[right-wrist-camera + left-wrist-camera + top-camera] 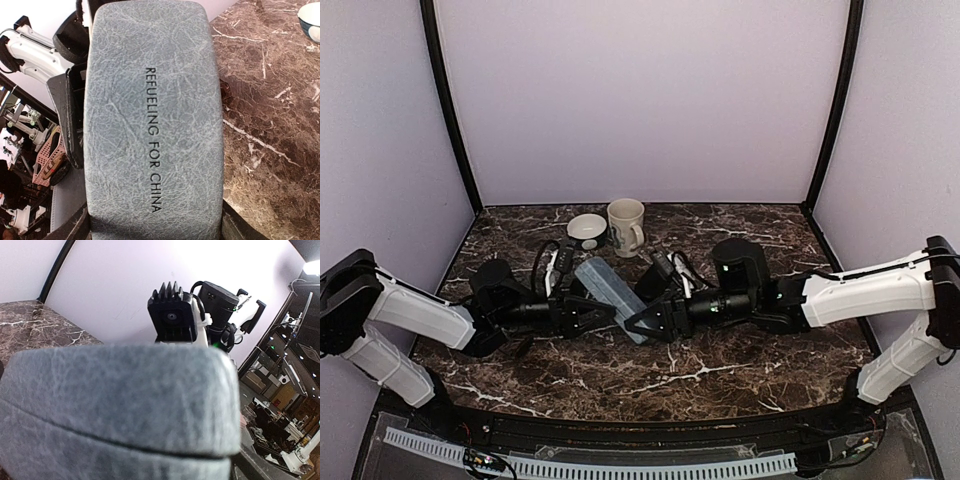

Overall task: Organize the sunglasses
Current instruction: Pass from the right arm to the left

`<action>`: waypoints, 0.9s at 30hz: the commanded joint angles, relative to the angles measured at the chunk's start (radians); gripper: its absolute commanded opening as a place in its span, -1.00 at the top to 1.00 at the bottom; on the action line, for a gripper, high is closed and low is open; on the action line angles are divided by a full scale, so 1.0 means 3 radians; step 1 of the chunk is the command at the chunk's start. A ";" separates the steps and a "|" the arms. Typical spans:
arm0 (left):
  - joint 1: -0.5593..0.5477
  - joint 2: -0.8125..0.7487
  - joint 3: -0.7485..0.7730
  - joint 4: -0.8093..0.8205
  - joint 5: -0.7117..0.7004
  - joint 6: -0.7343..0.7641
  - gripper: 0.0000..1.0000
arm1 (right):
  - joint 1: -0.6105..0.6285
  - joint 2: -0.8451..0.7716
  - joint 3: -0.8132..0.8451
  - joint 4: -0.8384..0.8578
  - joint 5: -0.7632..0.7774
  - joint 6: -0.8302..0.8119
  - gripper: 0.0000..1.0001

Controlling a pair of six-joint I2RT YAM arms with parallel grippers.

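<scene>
Grey-blue case [610, 293] is being pinched across its width by the right gripper [638, 322], with its fingers [232, 230] pressing both long sides. The left gripper [588, 318] is being held spread wide around the end opposite; contact there cannot be told. Sunglasses are not being made out near either set of fingers; possibly inside the case. Risk: with only one pinch, the case could be levered loose and dropped.

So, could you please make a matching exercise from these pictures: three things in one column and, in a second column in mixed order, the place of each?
Things
1. grey-blue textured rectangular case
2. cream ceramic mug
3. white round bowl with a dark outside

Places
a. at the back, left of its neighbour
b. in the middle, in front of the other two
c. at the back, right of its neighbour

Pairs: 1-b, 2-c, 3-a
</scene>
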 commanded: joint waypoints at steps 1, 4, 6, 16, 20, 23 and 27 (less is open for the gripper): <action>-0.0004 -0.0072 0.0044 0.0354 0.0297 -0.0061 -0.82 | -0.0035 -0.0054 -0.0039 0.0456 -0.0049 0.0028 0.64; -0.0004 -0.0111 0.0048 0.0334 0.0309 -0.0043 -0.70 | -0.0044 -0.0042 -0.0057 0.0547 -0.0049 0.0028 0.64; -0.0004 -0.0130 0.0060 0.0338 0.0322 -0.0041 -0.64 | -0.0044 -0.0017 -0.0059 0.0570 -0.0049 0.0028 0.64; -0.0004 -0.0164 0.0060 0.0383 0.0324 -0.0064 -0.66 | -0.0044 0.0052 -0.0068 0.0650 -0.0049 0.0028 0.64; -0.0004 -0.0192 0.0048 0.0390 0.0309 -0.0058 -0.74 | -0.0044 0.0069 -0.0087 0.0655 -0.0049 0.0028 0.64; -0.0004 -0.0215 0.0044 0.0378 0.0292 -0.0044 -0.78 | -0.0044 0.0072 -0.0102 0.0665 -0.0049 0.0028 0.64; -0.0004 -0.0224 0.0045 0.0378 0.0270 -0.0027 -0.79 | -0.0044 0.0086 -0.0119 0.0714 -0.0049 0.0028 0.64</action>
